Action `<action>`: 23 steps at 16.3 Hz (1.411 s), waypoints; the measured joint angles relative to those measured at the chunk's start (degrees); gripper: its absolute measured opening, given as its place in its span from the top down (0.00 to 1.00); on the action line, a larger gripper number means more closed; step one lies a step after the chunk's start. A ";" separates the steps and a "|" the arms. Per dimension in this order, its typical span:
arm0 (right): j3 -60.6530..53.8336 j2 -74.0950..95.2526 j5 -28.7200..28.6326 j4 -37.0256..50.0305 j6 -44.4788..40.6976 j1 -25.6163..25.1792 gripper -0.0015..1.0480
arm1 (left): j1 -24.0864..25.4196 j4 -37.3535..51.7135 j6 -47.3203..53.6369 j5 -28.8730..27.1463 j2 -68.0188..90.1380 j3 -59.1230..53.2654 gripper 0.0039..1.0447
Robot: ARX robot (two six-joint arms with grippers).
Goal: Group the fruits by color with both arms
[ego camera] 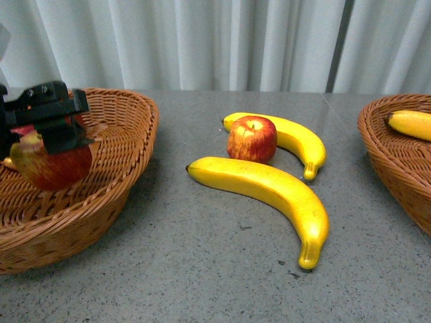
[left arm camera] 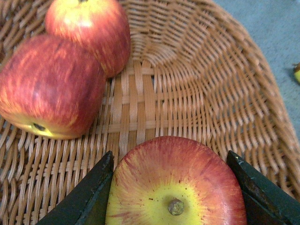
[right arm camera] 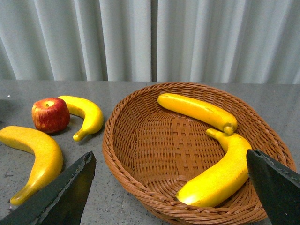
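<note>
My left gripper (ego camera: 50, 138) is shut on a red apple (ego camera: 52, 163) and holds it over the left wicker basket (ego camera: 128, 134). In the left wrist view that apple (left arm camera: 176, 187) sits between the black fingers (left arm camera: 89, 197), stem end toward the camera, above two more apples (left arm camera: 49, 84) (left arm camera: 91, 30) lying in the basket. On the table lie another apple (ego camera: 252, 138) and two bananas (ego camera: 269, 192) (ego camera: 296, 141). My right gripper (right arm camera: 171, 187) is open over the right basket (right arm camera: 140, 154), which holds two bananas (right arm camera: 197, 111) (right arm camera: 220, 176).
The right basket (ego camera: 390, 155) shows at the front view's right edge with one banana (ego camera: 411, 123) in it. A white curtain (ego camera: 215, 40) hangs behind the grey table (ego camera: 202, 269).
</note>
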 joint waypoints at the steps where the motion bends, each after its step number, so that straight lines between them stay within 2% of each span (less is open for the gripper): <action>1: 0.00 0.00 0.00 -0.02 0.00 0.00 0.06 | 0.02 0.70 0.02 -0.07 0.52 -0.72 0.40; 2: 0.00 0.00 0.00 -0.02 0.00 0.00 0.06 | 0.02 0.72 0.00 -0.04 0.66 -1.18 0.40; 3: 0.00 0.00 0.00 0.00 0.00 0.00 0.06 | 0.00 0.90 -0.04 -0.02 0.42 -1.33 0.34; 6: 0.00 0.00 0.00 -0.02 0.00 0.00 0.06 | -1.07 0.81 -0.02 0.11 -4.87 -1.64 0.06; 9: 0.00 0.00 0.00 -0.02 0.00 0.00 0.06 | -5.57 1.75 2.45 -0.66 -11.15 -0.07 0.06; 10: 0.00 0.00 0.00 -0.02 0.00 0.00 0.06 | -11.32 1.99 8.61 1.16 -1.44 9.51 0.06; 11: 0.00 0.00 0.00 -0.02 0.00 0.00 0.06 | -15.72 0.96 13.77 5.97 9.22 18.27 0.06; 13: 0.00 0.00 0.02 -0.02 0.00 0.00 0.06 | -17.07 -0.11 15.85 9.05 13.18 22.95 0.06; 23: 0.00 0.00 0.00 -0.02 0.00 0.00 0.06 | -18.60 -3.67 23.54 12.74 24.98 32.83 0.06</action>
